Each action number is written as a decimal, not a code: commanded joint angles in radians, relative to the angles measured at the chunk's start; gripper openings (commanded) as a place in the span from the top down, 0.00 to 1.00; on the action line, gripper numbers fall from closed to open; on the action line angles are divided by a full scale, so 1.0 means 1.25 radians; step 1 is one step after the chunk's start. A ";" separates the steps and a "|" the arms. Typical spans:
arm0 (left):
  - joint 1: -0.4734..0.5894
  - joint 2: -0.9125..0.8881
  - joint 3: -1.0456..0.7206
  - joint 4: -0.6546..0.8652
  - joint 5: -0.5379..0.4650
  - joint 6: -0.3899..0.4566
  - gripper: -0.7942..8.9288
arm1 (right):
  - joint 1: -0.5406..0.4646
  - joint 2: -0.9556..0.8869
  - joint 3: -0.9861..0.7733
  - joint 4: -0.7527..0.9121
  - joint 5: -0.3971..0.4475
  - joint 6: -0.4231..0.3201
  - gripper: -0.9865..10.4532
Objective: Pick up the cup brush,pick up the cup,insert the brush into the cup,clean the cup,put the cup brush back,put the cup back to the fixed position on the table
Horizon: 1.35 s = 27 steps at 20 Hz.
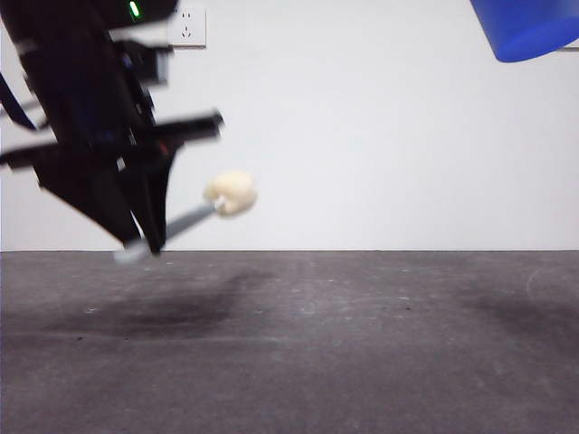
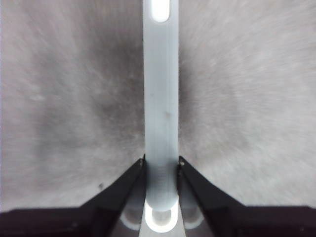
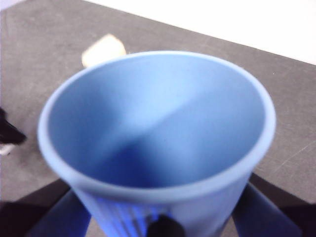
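My left gripper (image 1: 143, 242) hangs above the table (image 1: 289, 362) at the left of the front view, shut on the cup brush's grey handle (image 2: 161, 113). The cup brush (image 1: 194, 217) points up and to the right, its cream sponge head (image 1: 231, 193) leading. The blue cup (image 1: 525, 27) is held high at the top right corner of the front view. In the right wrist view the cup (image 3: 158, 143) fills the picture, its open mouth toward the camera, with my right gripper (image 3: 160, 224) shut on its ribbed wall. The sponge head (image 3: 103, 49) shows beyond the cup's rim.
A white wall with a power socket (image 1: 187, 25) stands behind the table. The dark grey tabletop (image 2: 59, 98) lies below the brush, with shadows of both arms on it.
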 commanded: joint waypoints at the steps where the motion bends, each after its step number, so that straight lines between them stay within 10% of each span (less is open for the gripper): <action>1: -0.001 0.057 -0.003 0.032 0.016 -0.022 0.93 | 0.001 -0.011 0.001 0.005 -0.002 0.019 0.93; 17: -0.002 0.214 -0.003 0.128 0.060 -0.103 0.90 | 0.001 -0.012 0.001 -0.021 -0.022 0.040 0.93; 20: -0.002 0.214 -0.003 0.125 0.085 -0.103 0.62 | 0.001 -0.011 0.001 -0.020 -0.022 0.045 0.93; 27: -0.002 0.179 -0.003 0.089 0.103 -0.074 0.59 | 0.001 0.004 0.001 -0.014 -0.023 0.055 0.93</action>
